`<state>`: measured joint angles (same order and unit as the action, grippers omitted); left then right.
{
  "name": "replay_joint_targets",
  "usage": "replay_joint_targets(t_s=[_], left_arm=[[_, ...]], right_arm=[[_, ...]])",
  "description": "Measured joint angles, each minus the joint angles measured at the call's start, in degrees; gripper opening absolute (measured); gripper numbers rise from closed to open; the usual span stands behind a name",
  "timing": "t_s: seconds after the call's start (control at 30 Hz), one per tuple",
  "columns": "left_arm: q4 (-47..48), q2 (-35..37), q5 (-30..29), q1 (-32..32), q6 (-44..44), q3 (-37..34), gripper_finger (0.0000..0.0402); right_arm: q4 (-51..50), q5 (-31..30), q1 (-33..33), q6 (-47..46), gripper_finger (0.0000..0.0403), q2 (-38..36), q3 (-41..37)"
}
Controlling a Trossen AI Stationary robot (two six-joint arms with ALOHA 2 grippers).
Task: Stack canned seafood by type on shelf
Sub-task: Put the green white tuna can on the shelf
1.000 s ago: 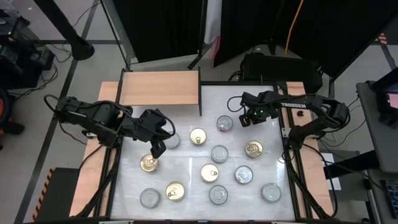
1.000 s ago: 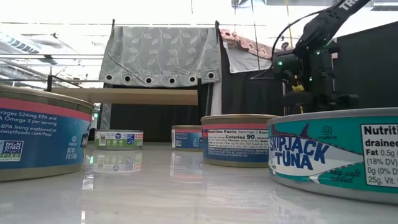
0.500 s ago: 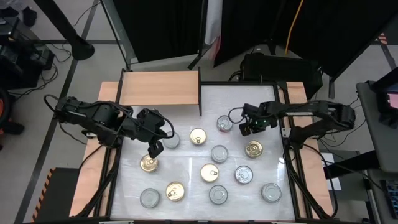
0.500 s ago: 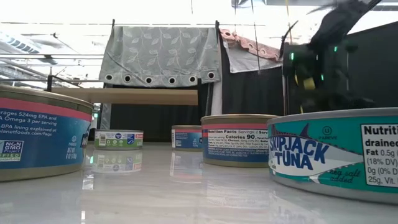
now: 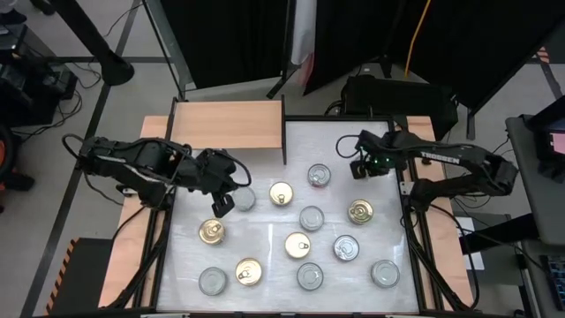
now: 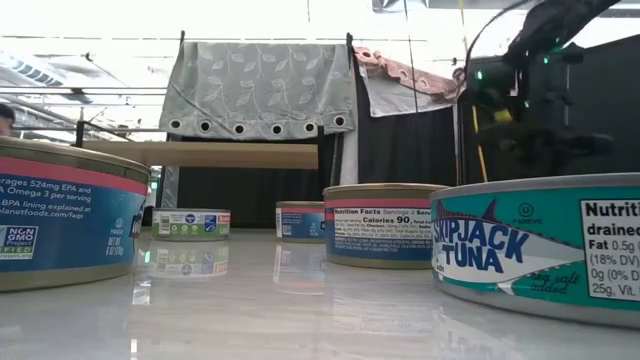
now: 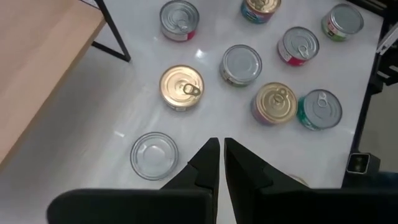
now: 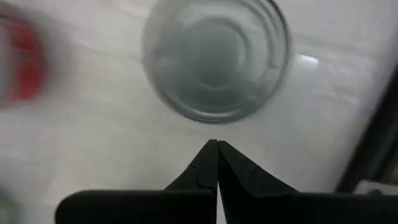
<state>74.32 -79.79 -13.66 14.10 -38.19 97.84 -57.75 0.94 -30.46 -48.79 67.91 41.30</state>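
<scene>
Here both grippers, left point(image 5: 222, 206) and right point(image 5: 360, 168), hover clenched empty (above scattered tins point(image 5: 297, 245)).

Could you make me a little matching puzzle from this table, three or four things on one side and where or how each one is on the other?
Things:
1. shelf
2. left tool
3. right tool
4. Skipjack Tuna can

Places or states:
A. nearest the table-level camera, teal label
B. shut, beside a gold-lidded can
C. bare, at the table's far left corner
D. shut, near the table's far right side

Pairs: 1-C, 2-B, 3-D, 4-A
</scene>
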Motion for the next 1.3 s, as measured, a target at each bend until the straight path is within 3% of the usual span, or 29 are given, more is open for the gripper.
replay_joint_targets(t_s=[0.23, 0.53, 1.03, 1.3], left_arm=[[0.0, 0.0, 2.8, -1.3, -0.1, 0.0, 0.0027], [0.0, 0.1, 3.0, -1.3, 0.9, 0.0, 0.0027], [0.0, 0.1, 2.9, -1.3, 1.1, 0.0, 0.0027], [0.0, 0.1, 2.9, -1.3, 1.1, 0.0, 0.0027]], right_arm=[[2.0, 0.9, 1.2, -2.2, 0.0000, 0.5, -3.1], [5.1, -1.7, 0.6, -4.2, 0.0000, -0.8, -3.1], [7.0, -3.0, 0.2, -2.6, 0.0000, 2.9, -3.9], [6.7, -3.0, 4.1, -4.6, 0.0000, 3.0, -7.0]])
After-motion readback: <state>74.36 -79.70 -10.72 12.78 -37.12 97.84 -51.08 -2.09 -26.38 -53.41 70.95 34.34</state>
